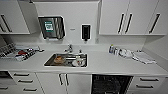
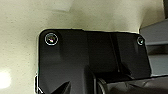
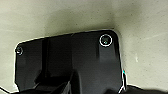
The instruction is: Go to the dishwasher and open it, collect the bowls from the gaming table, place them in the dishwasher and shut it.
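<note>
We see the dishwasher [image 1: 110, 84] straight ahead and low, under the counter [image 1: 105, 62] and right of the sink [image 1: 66, 60], already open and dark inside, but we cannot tell how our grippers stand.

— Where does the head camera look from?

— From high up. It faces the wall and looks down on the white counter [image 1: 112, 63], close enough to see the sink [image 1: 66, 60] in the middle and the dark dishwasher [image 1: 110, 84] under the counter's front edge.

— And the two wrist cameras?

— Each one looks down past its own arm's dark plate at a pale speckled floor [image 2: 20, 50], very near.

— Do they share anything with the head camera?

— No. Both wrist cameras see the same kind of floor [image 3: 145, 50].
</note>
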Controlling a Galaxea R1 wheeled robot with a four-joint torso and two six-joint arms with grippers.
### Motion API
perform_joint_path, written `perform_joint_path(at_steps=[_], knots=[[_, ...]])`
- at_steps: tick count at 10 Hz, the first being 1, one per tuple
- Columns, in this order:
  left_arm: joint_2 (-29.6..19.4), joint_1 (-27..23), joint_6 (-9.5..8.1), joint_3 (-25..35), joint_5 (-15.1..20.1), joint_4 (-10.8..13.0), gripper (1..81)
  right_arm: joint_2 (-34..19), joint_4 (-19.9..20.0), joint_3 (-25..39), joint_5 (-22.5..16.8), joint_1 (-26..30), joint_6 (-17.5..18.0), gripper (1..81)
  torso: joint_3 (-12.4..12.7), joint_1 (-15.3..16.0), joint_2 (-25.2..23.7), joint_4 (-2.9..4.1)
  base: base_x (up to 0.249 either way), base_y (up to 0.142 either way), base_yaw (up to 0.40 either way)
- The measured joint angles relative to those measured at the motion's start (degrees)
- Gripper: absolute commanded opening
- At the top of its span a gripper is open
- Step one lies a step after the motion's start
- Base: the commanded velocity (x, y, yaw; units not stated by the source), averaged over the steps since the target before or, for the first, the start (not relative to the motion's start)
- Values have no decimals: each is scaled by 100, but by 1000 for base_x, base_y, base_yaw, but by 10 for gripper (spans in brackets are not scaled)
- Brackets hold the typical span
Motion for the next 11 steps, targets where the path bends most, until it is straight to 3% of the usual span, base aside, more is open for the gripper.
perform_joint_path(at_steps=[2,7,11], knots=[[11,0,0,-6,5,0,811,9,0,-1,-5,0,-1,811,127,-203,319,0,0,0,0],[27,5,0,-12,-11,0,811,9,0,-4,-2,24,-1,811,769,-872,1336,0,0,0,0],[28,-15,0,-12,-17,0,811,11,0,-11,-2,-2,-23,811,844,-1399,2142,0,0,0,0]])
